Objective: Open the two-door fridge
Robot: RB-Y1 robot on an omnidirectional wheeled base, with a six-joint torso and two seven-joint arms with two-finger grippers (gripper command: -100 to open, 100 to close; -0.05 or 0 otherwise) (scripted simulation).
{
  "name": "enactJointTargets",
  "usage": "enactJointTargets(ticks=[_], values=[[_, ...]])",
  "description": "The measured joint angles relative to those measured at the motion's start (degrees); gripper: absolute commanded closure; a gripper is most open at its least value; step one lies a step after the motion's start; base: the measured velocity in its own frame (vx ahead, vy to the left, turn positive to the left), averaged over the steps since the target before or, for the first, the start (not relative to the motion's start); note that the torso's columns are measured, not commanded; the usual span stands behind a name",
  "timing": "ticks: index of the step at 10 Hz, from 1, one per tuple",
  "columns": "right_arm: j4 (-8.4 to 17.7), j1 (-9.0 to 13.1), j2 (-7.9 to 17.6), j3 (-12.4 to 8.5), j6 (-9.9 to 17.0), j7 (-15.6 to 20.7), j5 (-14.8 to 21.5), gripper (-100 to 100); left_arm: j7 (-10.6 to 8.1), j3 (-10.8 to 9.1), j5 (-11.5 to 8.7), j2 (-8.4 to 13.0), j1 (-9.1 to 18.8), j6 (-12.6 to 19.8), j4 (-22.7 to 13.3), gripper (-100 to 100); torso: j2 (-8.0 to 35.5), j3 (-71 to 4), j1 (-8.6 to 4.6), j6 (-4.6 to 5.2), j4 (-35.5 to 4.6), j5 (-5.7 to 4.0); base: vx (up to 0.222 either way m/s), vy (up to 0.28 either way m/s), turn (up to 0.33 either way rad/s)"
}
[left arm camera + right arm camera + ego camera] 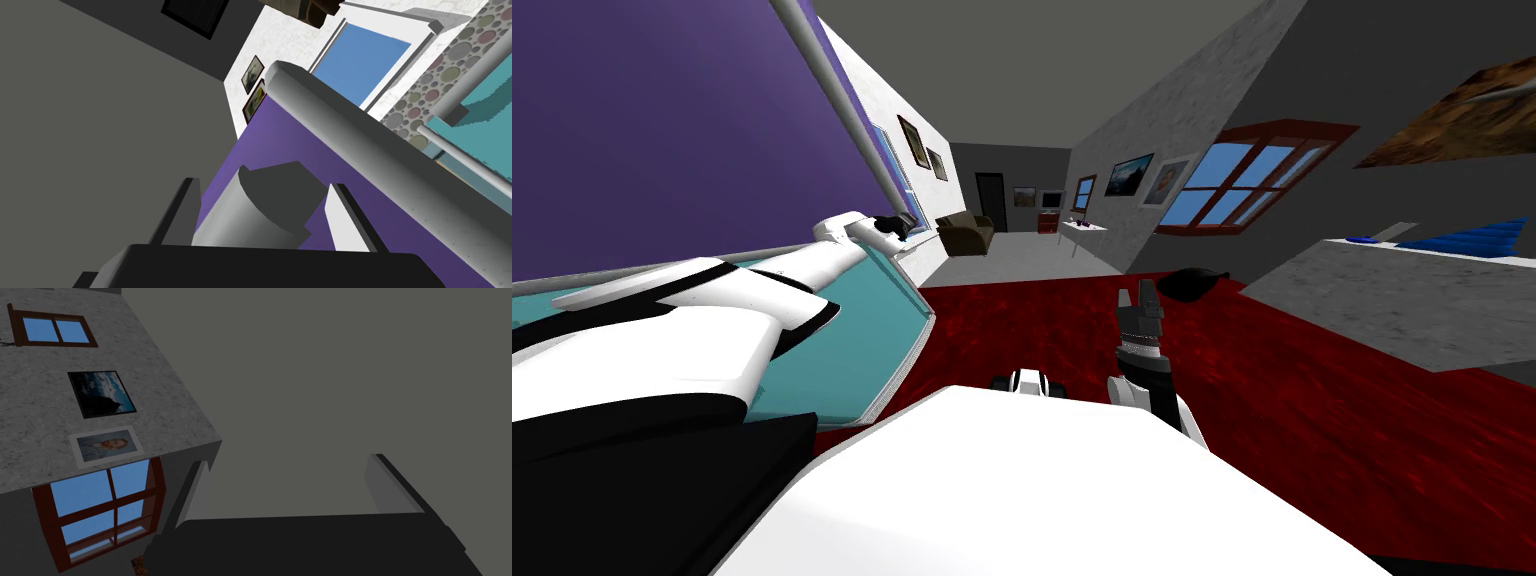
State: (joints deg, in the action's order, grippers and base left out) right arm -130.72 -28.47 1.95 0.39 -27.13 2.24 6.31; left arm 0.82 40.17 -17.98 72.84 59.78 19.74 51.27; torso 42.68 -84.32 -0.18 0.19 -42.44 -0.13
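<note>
Left wrist view, left claw (264, 184) gripping handle (350, 131)

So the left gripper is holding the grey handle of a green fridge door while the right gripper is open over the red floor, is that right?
Not quite: the door is purple, not green, as the left wrist view shows. Otherwise yes: the left gripper holds its grey handle, and the right gripper is open over the red floor.
</note>
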Motion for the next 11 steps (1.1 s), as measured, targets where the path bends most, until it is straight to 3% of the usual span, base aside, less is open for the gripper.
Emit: enactJointTargets(ticks=[3, 9, 10, 11], values=[[0.0, 0.0, 0.0, 0.0, 0.0, 0.0, 0.0, 0, -0.52, 1.04, -1.05, 0.42, -0.12, 0.01, 4.62, 100, -0.01, 0.03, -0.02, -0.2, -0.09, 0.0, -0.256, -0.025, -0.05], [0.0, 0.0, 0.0, 0.0, 0.0, 0.0, 0.0, 0, -0.63, 3.77, -3.46, -0.1, 1.3, -1.66, 9.95, 100, 0.08, 0.09, 0.02, -0.2, -0.12, 0.01, -0.26, -0.013, -0.046], [0.0, -0.01, 0.0, 0.0, 0.0, 0.0, 0.0, 0, -0.43, 4.46, -4.02, -0.42, 1.8, -1.89, 10.32, -100, -0.06, 0.01, 0.01, -0.29, -0.17, -0.03, -0.173, 0.012, -0.346], [0.0, 0.0, 0.0, 0.01, 0.0, 0.0, 0.0, 0, -0.03, 2.97, -5.7, 1.41, 0.33, -2.08, 10.0, -100, -0.27, -0.13, 0.18, -0.27, -0.04, 0.04, -0.072, 0.032, -0.405]])
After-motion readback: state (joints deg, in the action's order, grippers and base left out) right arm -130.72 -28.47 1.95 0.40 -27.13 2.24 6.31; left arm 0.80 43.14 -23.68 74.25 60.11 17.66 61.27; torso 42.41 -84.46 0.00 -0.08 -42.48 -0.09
